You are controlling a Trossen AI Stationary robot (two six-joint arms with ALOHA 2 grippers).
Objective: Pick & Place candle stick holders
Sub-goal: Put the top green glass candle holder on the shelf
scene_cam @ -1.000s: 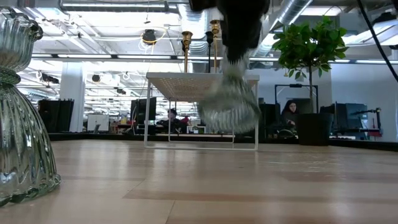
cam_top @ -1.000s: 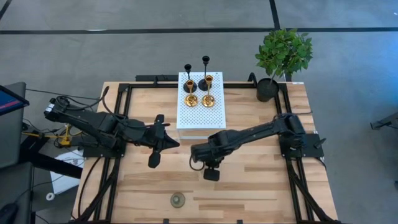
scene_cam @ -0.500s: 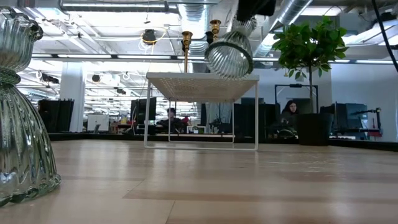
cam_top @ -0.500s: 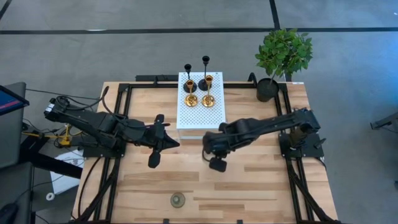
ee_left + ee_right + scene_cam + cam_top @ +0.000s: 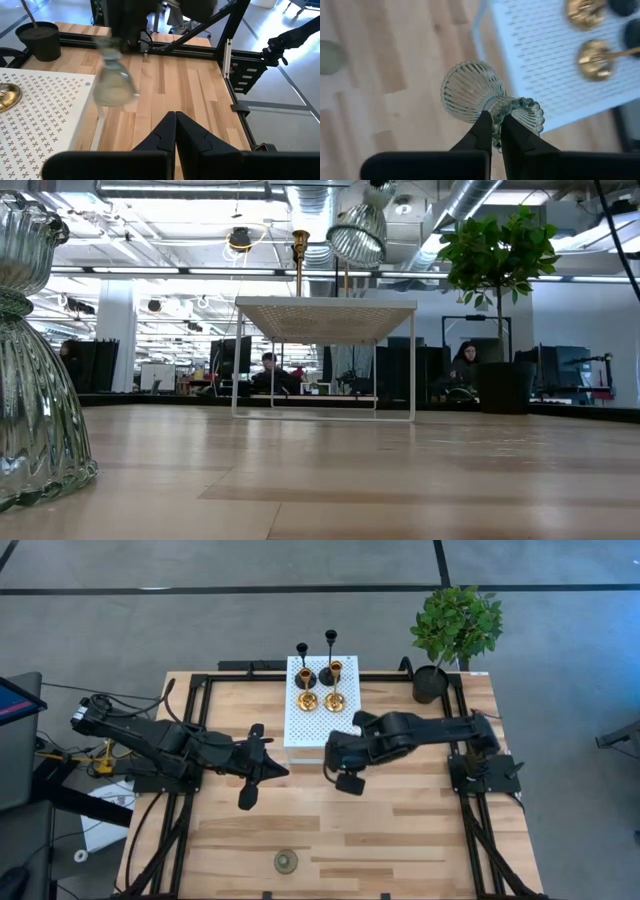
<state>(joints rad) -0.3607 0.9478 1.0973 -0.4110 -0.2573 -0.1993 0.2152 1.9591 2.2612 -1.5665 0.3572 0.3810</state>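
Observation:
My right gripper point(image 5: 494, 120) is shut on a squat grey-green ribbed glass holder point(image 5: 470, 92). It holds it in the air beside the near edge of the white perforated stand point(image 5: 320, 725); the low view shows the holder point(image 5: 358, 232) above the stand top. Two black thin-stemmed holders point(image 5: 302, 672) and two gold ones point(image 5: 306, 698) stand on the stand by their round bases. A second grey-green holder point(image 5: 287, 861) stands upright near the table's near edge. My left gripper point(image 5: 175, 120) is shut and empty, left of the table's middle. My right gripper pinches the holder's narrow neck point(image 5: 496, 111) between its two fingers point(image 5: 482, 127), between the ribbed bulb base and the beaded cup rim point(image 5: 525, 111). The fingers lie across the holder. The holder is lifted clear of table and stand and is tilted.
A black pot with a green plant point(image 5: 432, 683) stands at the far right corner. Black frame rails point(image 5: 190, 700) run along the table's left, right and far sides. Bare wood lies between the stand and the near holder. People sit in the room beyond.
My right gripper has gone up and toward the table's far edge, toward the white stand, carrying the grey-green holder. The holder has risen from the height of the stand's top to above it and has tilted.

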